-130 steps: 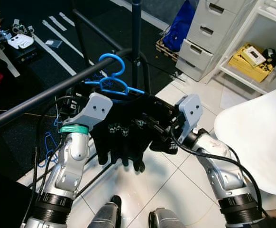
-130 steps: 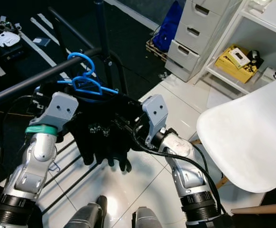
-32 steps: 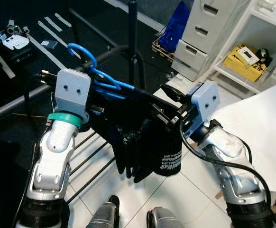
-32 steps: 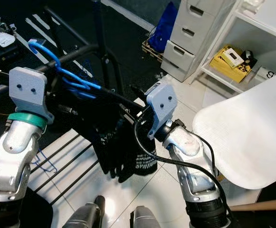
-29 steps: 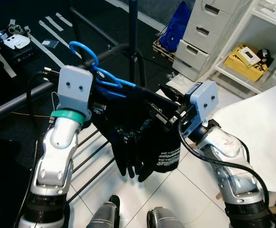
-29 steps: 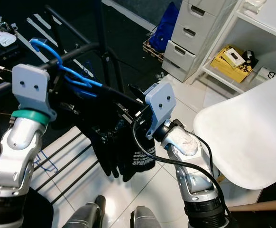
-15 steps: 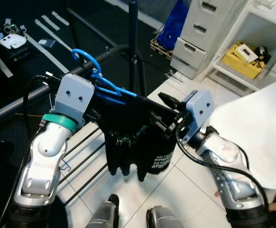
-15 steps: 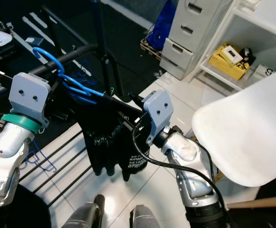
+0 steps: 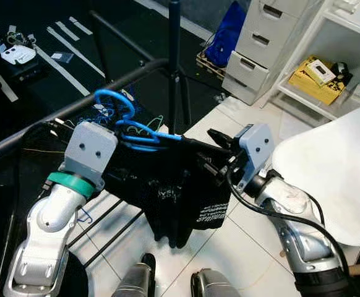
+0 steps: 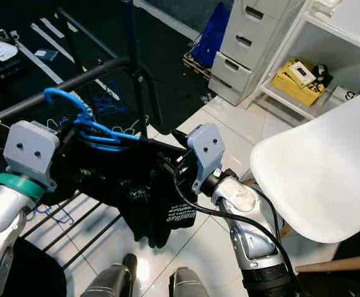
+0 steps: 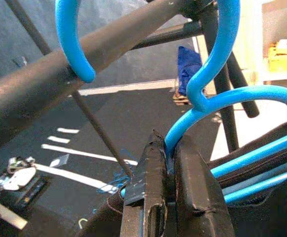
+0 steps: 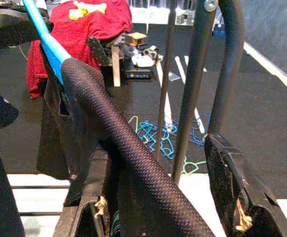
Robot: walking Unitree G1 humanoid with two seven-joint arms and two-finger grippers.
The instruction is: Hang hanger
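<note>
Blue hanger point(image 9: 125, 121) with a black garment point(image 9: 167, 185) on it sits at the black rail point(image 9: 75, 110); in the left wrist view its hook point(image 11: 74, 44) is in front of the rail, not yet over it. Left gripper point(image 11: 169, 165) is clamped tight on the hanger neck just below the hook. Right gripper point(image 12: 168, 197) is at the garment's other shoulder, jaws wide apart, one finger point(image 12: 239, 190) clear of the cloth, the fabric-covered hanger arm lying between them, not pinched.

Room: white tile floor point(image 9: 229, 247) underfoot, dark mat point(image 9: 44, 74) with white tape strips beyond the rail. White chair point(image 9: 334, 179) to the right, grey drawer unit point(image 9: 260, 43) and a blue bag point(image 9: 228, 34) behind, yellow box point(image 9: 316, 77) on a white shelf. Loose hangers point(image 12: 158, 136) on the floor under the rack, red cloth point(image 12: 79, 29) further back.
</note>
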